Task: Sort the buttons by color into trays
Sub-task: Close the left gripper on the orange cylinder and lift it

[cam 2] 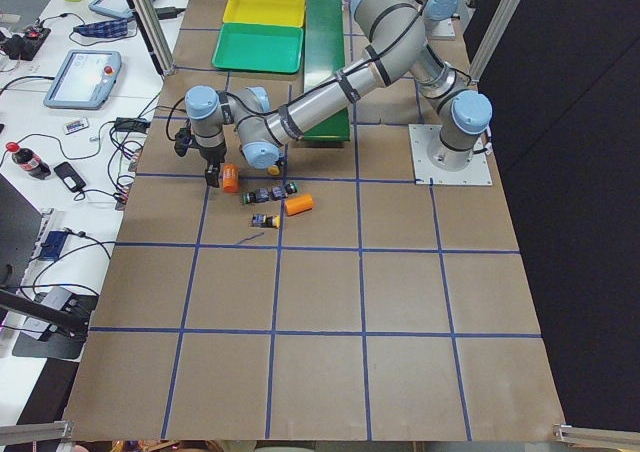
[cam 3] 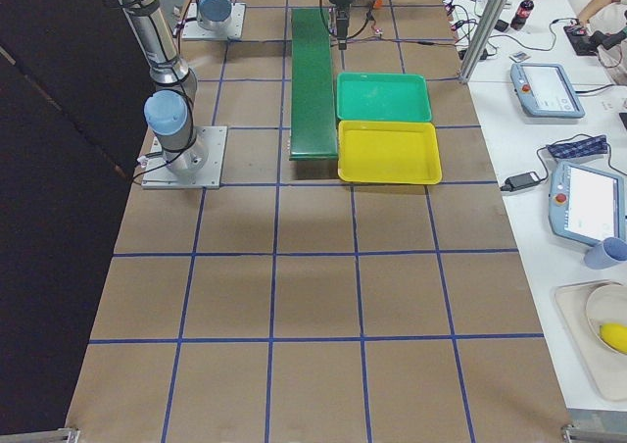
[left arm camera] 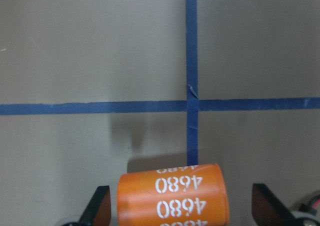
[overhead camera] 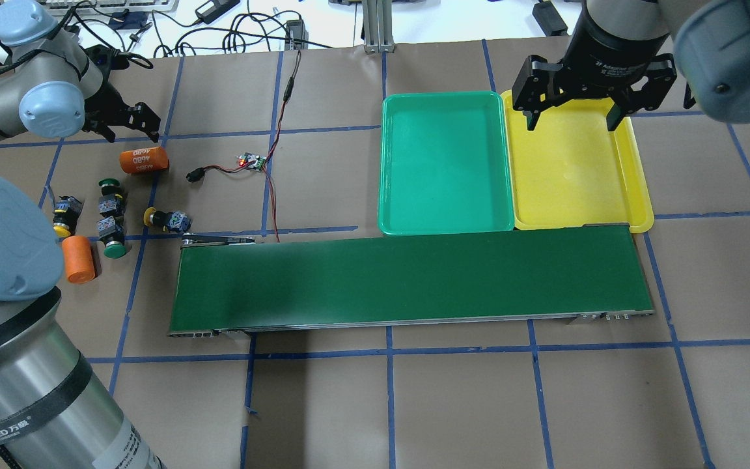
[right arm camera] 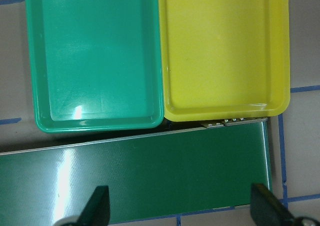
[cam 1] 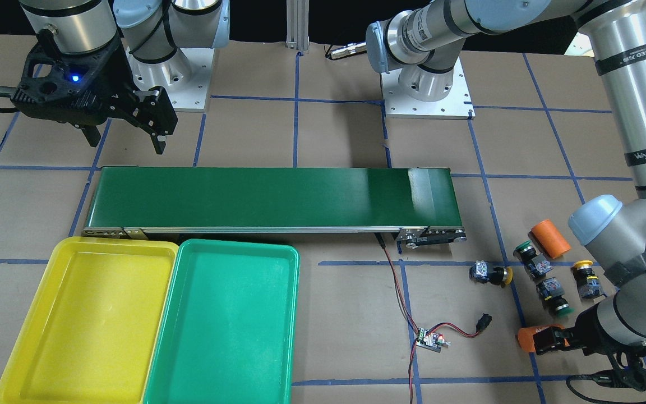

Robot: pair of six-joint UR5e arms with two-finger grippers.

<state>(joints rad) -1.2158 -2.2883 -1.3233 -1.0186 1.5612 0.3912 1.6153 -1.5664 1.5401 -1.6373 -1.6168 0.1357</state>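
Trays (overhead camera: 443, 163) side by side along belt (overhead camera: 407, 280); buttons (overhead camera: 110, 203) beyond belt end.

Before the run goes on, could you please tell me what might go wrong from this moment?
1. The open left gripper has the orange cylinder printed 4680 between its fingers in the wrist view, not a button. Closing now would likely shut on air above the cylinder.
2. One green-capped push-button switch lies nearly end to end with the other green one, so picking either may nudge its neighbour.
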